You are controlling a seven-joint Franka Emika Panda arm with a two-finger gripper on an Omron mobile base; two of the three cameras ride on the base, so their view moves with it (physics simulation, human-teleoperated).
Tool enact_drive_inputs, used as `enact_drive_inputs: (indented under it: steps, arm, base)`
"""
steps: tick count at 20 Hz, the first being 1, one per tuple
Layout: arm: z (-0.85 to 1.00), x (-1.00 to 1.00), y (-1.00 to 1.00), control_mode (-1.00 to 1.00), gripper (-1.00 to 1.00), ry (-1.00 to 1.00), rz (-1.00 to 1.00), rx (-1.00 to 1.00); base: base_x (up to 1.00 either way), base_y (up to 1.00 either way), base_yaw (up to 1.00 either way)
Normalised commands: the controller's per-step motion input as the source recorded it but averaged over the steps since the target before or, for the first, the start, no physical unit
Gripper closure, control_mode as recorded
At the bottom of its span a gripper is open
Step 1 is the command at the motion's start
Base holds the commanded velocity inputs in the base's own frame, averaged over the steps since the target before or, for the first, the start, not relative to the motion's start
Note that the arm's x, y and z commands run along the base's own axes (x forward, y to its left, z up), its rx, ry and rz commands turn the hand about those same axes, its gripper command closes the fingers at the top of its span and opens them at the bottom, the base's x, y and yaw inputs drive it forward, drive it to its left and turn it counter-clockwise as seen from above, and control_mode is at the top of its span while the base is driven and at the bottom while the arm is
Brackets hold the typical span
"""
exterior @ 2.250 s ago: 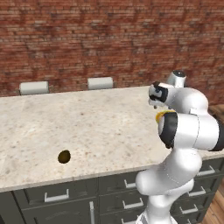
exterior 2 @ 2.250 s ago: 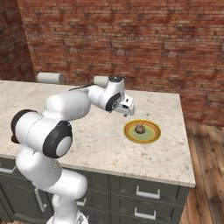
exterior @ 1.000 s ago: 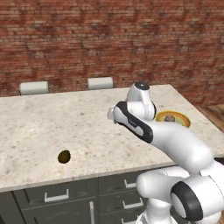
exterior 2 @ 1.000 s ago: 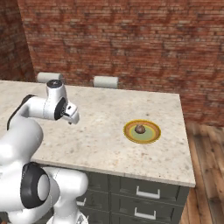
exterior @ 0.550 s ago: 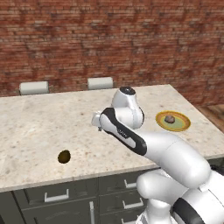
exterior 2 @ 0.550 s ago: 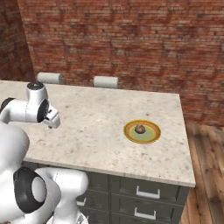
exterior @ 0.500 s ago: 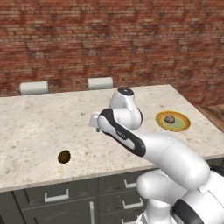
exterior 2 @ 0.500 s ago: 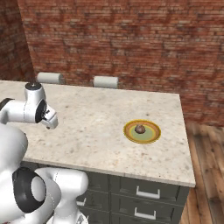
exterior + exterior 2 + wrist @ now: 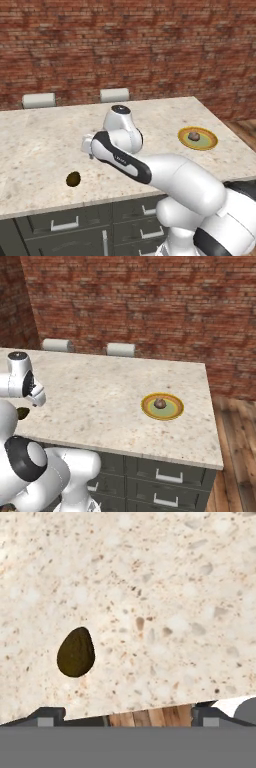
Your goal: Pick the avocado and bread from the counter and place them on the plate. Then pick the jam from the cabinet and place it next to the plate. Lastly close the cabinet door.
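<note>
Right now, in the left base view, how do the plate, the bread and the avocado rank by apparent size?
1. The plate, clearly the largest.
2 and 3. The avocado and the bread look about alike. The avocado lies nearer the camera, so I would not rank one over the other.

Beige counter (image 9: 45,135) w/ avocado (image 9: 73,179) near front edge, yellow plate (image 9: 211,144) at right end.

Brick wall (image 9: 125,45) behind the counter, red-brown, running the full width. Two pale grey chair backs (image 9: 39,100) (image 9: 114,94) just past the counter's far edge, side by side, well apart. Wood plank floor (image 9: 235,451) off the counter's right end, brown.
</note>
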Motion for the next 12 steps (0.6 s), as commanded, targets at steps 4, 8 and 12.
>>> enact_drive_inputs:
  steps: [4,8,12]
  arm:
    - [-0.03,0.0,0.41,-1.0,-1.0,0.01,0.05,0.0]
    - [-0.01,-0.05,0.04,-1.0,-1.0,-0.01,0.11,-0.12]
    - [0.0,-0.2,0.0,-1.0,-1.0,-0.07,0.09,-0.23]
  base:
    - [0.0,0.0,0.0]
    - [0.0,0.0,0.0]
    - [0.0,0.0,0.0]
